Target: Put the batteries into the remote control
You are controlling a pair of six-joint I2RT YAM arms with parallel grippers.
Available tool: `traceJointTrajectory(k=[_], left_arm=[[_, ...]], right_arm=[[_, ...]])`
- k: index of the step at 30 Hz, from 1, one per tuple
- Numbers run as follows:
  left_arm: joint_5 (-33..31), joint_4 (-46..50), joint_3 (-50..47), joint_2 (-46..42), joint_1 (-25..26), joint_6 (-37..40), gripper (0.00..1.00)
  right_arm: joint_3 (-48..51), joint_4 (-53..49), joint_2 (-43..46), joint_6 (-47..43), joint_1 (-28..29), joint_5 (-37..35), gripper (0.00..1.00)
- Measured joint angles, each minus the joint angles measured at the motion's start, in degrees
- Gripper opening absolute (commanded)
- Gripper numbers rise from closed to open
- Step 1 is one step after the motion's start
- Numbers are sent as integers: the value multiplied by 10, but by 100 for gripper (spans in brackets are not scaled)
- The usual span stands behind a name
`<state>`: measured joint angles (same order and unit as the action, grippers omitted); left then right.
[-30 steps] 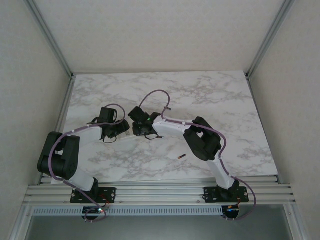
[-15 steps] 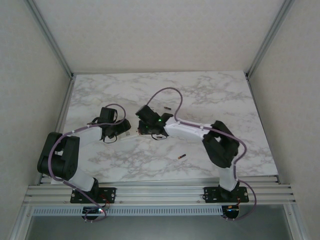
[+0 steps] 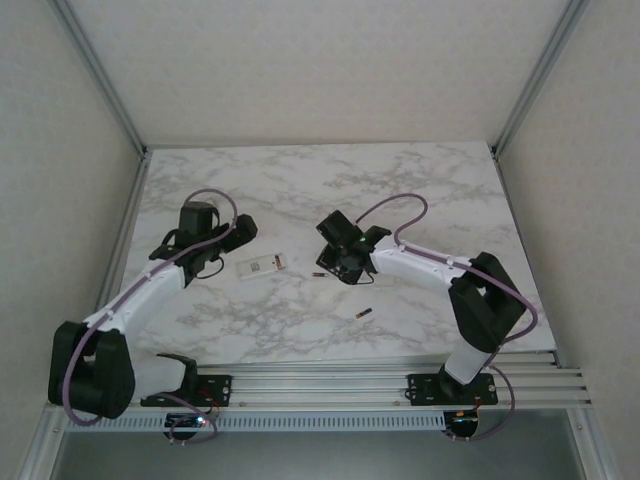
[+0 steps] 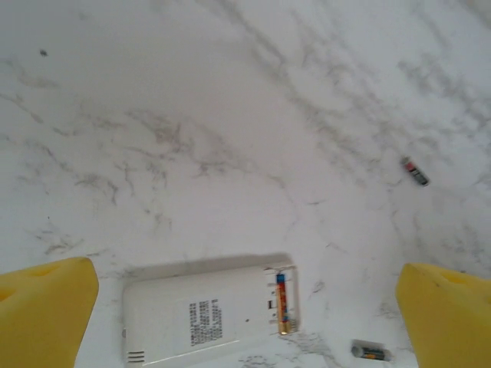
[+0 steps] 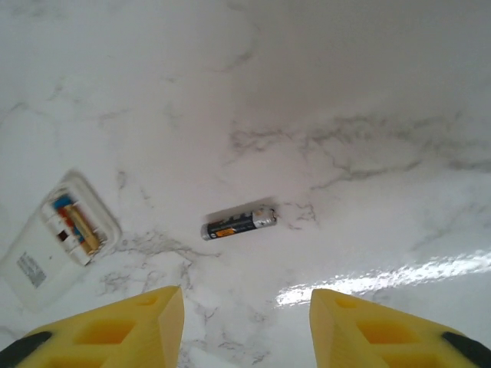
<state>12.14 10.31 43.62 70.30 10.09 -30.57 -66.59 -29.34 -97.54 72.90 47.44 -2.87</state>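
Observation:
The white remote control point(image 3: 262, 265) lies back up on the marble table, its battery compartment open with a battery point(image 4: 282, 300) seated in it. My left gripper point(image 3: 240, 233) hovers just left of it, open wide, yellow fingers point(image 4: 42, 307) either side of the remote control point(image 4: 207, 310) and holding nothing. A loose battery point(image 3: 318, 273) lies right of the remote, in front of my right gripper point(image 3: 336, 266), which is open and empty. That battery point(image 5: 239, 221) sits just left of the right gripper point(image 5: 245, 330). Another battery point(image 3: 363, 314) lies nearer the front edge.
The remote control point(image 5: 61, 234) shows at the left of the right wrist view. A loose battery point(image 4: 370, 352) lies just beside the remote's open end, and one more battery point(image 4: 414, 171) lies farther off. Metal frame posts point(image 3: 110, 95) flank the table.
Both arms have drawn back from the remote, the left upward and the right to the right. Both grippers have opened. The remote now lies uncovered, with a battery on the table beside it.

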Motion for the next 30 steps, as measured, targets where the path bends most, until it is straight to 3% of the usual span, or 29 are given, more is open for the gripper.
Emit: traceJointTrajectory(k=[8, 17, 26, 30], left_arm=[[-4, 26, -9, -29, 3, 4, 99], [-6, 28, -28, -35, 4, 8, 100], [-6, 28, -30, -28, 4, 10, 100], [-6, 26, -30, -23, 4, 10, 99]], right_arm=[[-3, 12, -71, 172, -10, 46, 53], [-46, 30, -110, 233, -19, 57, 51], [-56, 27, -135, 253, -25, 60, 33], [-61, 18, -142, 240, -26, 62, 20]])
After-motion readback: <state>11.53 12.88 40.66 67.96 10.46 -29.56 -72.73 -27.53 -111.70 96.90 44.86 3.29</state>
